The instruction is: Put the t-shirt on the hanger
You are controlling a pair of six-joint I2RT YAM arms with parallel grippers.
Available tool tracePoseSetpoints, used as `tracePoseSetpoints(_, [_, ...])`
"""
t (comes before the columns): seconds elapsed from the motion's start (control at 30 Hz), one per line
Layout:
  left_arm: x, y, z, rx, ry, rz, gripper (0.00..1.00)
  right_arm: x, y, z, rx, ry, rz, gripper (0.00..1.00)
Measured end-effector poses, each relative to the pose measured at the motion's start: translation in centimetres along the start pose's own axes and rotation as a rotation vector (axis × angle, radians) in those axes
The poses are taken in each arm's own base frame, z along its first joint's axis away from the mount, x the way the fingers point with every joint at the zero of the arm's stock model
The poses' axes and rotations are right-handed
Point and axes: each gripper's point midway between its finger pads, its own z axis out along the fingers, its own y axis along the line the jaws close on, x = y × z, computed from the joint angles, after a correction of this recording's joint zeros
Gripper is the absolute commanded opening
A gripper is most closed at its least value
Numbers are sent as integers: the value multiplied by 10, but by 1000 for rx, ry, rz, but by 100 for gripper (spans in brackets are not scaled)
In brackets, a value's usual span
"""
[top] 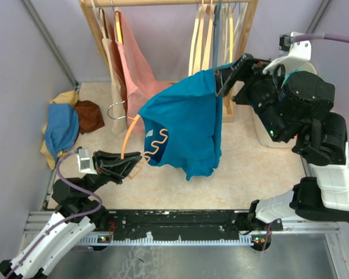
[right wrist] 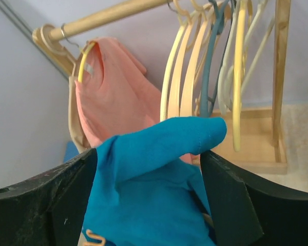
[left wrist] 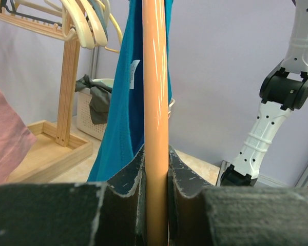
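Two arms are being used: the hanger [left wrist: 155, 102] is being clamped in the left gripper's [left wrist: 155, 169] jaws above the worktop [top: 250, 163], and the t-shirt [top: 186, 128] is being draped over it, loose between the right gripper's [right wrist: 149, 156] wide jaws. Tugging the cloth down seems needed next.

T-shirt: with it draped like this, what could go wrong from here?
The right gripper stands open around a fold of the t-shirt; pulling back could snag it and drag the cloth off the hanger. The left gripper clamps only one thin bar of the hanger, so the shirt's weight may twist it.
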Motion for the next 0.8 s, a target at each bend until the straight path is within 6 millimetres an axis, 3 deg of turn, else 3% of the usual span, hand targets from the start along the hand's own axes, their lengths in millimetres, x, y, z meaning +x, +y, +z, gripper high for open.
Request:
tracePoseSetpoints(0.17, [3, 2, -1, -11, 15, -3, 0, 30, -11, -20, -83, 101, -19, 81])
tracePoseSetpoints(0.3, [-1, 1, 1, -14, 15, 2, 0, 64, -2, -35, -214, 208, -25, 76])
tracePoseSetpoints(0.53, [0, 3, 2, -19, 24, 3, 0, 129, 46, -48, -441, 377, -27, 71])
tracePoseSetpoints(0.7, [2, 4, 3, -24, 33, 0, 0, 179, 93, -65, -536, 449, -149, 71])
tracePoseSetpoints(0.8, [1, 4, 4, -27, 40, 1, 0, 194, 116, -69, -527, 419, -260, 70])
